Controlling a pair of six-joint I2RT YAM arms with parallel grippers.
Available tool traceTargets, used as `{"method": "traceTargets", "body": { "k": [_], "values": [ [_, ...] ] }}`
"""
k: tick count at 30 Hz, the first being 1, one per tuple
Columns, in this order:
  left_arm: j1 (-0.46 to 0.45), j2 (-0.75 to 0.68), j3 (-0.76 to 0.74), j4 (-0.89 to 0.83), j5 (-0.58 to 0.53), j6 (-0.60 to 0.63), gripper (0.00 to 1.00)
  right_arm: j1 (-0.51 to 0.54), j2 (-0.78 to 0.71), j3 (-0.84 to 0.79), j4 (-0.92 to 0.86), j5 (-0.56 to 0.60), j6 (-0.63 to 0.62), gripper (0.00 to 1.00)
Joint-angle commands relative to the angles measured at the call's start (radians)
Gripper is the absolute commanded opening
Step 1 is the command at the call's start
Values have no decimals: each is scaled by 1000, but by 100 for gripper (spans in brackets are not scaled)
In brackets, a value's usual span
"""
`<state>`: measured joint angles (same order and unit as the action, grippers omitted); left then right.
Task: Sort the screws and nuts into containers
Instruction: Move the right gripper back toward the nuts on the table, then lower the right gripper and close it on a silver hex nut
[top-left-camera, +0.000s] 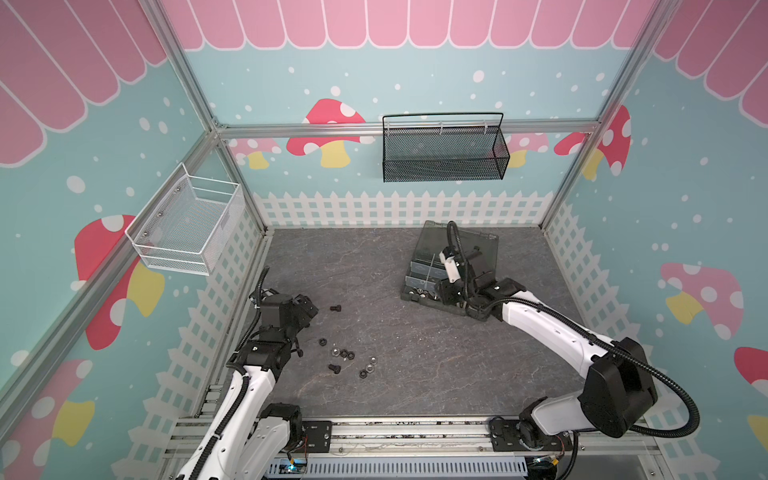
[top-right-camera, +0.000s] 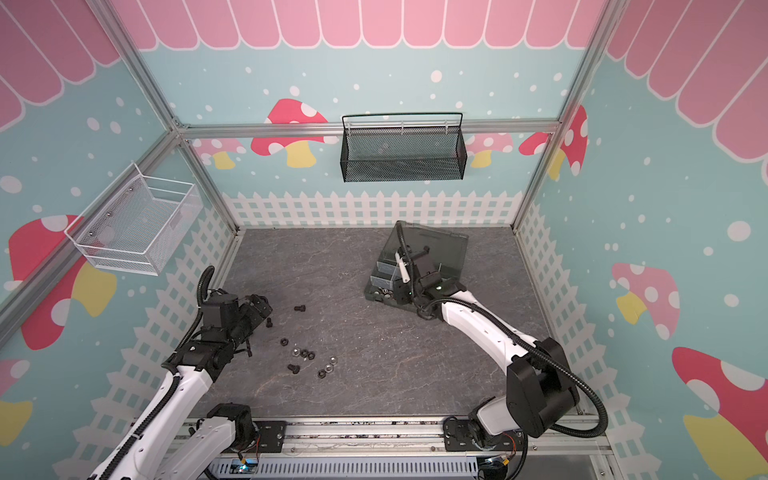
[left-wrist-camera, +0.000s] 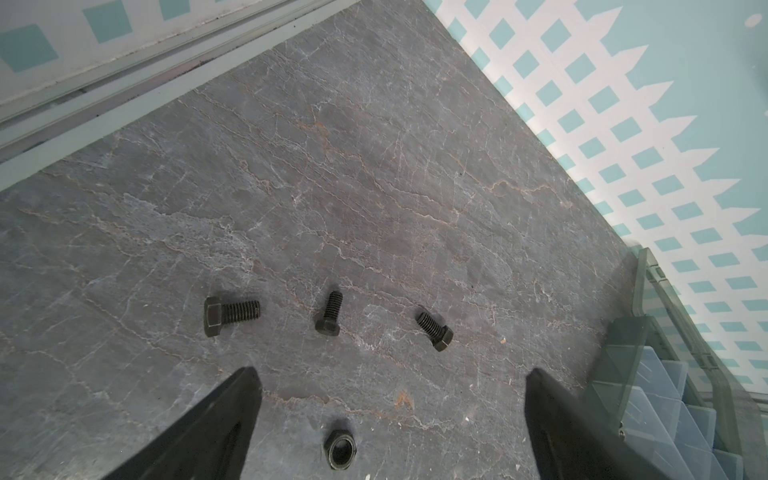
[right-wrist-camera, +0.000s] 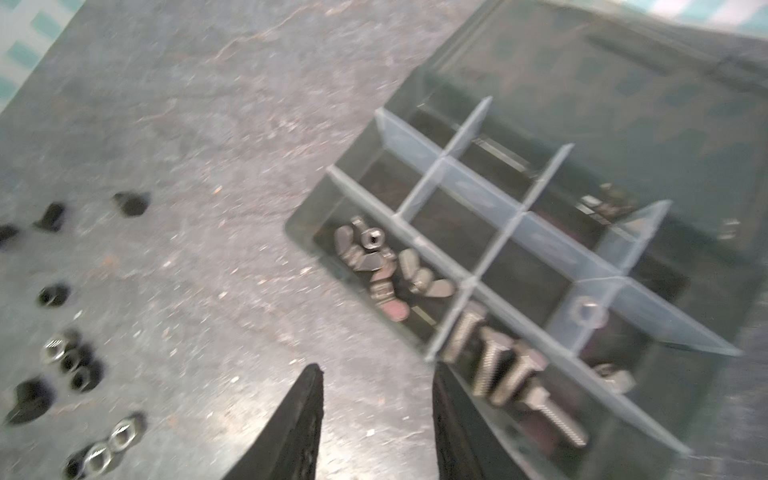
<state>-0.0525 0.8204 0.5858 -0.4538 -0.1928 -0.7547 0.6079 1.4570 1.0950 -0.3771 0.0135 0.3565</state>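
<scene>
- Three short black screws (left-wrist-camera: 329, 312) lay on their sides on the grey bench (left-wrist-camera: 374, 166), apart from one another, towards its left edge.
- A loose scatter of black and silver nuts (top-left-camera: 345, 354) lay just beside them, nearer the front edge; some touched in pairs.
- One black nut (left-wrist-camera: 340, 449) sat flat on the bench between the spread fingers of the left pincer (left-wrist-camera: 392, 371), touching neither.
- The left pincer was fully released and held nothing, poised low over the bench.
- The organizer box (top-left-camera: 409, 286) stood near the back edge, right of the middle, with its smoky lid (top-left-camera: 432, 241) swung open towards the back.
- In its front row of compartments (right-wrist-camera: 473, 187), one held several silver screws (right-wrist-camera: 498, 374). The one beside it held wing-shaped silver pieces (right-wrist-camera: 374, 266). A silver nut (right-wrist-camera: 586, 313) showed through a divider.
- The right pincer (right-wrist-camera: 376, 368) hung over the box's front edge, jaws parted with nothing between them; that wrist view was blurred.
- A black mesh basket (top-left-camera: 442, 153) hung on the back wall and a white wire basket (top-left-camera: 187, 228) on the left wall.
</scene>
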Motion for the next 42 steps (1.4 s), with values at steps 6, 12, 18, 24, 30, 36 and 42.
{"method": "traceTargets", "body": {
  "k": [6,12,18,24,30,36,42],
  "values": [
    [6,-6,-7,-58,-36,-21,100,299,164,66,-110,35,57,54],
    [8,-18,-15,-66,-48,-38,100,424,304,142,-146,52,23,60],
    [8,-42,-24,-89,-62,-50,100,482,434,246,-158,77,-7,63],
    [8,-48,-35,-86,-62,-61,100,493,533,325,-175,98,-48,66],
    [9,-28,-42,-84,-51,-67,100,493,607,393,-189,79,-71,67],
    [10,-30,-46,-79,-55,-64,100,493,652,415,-207,90,-64,67],
    [10,-25,-46,-72,-56,-64,100,496,654,400,-236,83,-60,67]
  ]
}}
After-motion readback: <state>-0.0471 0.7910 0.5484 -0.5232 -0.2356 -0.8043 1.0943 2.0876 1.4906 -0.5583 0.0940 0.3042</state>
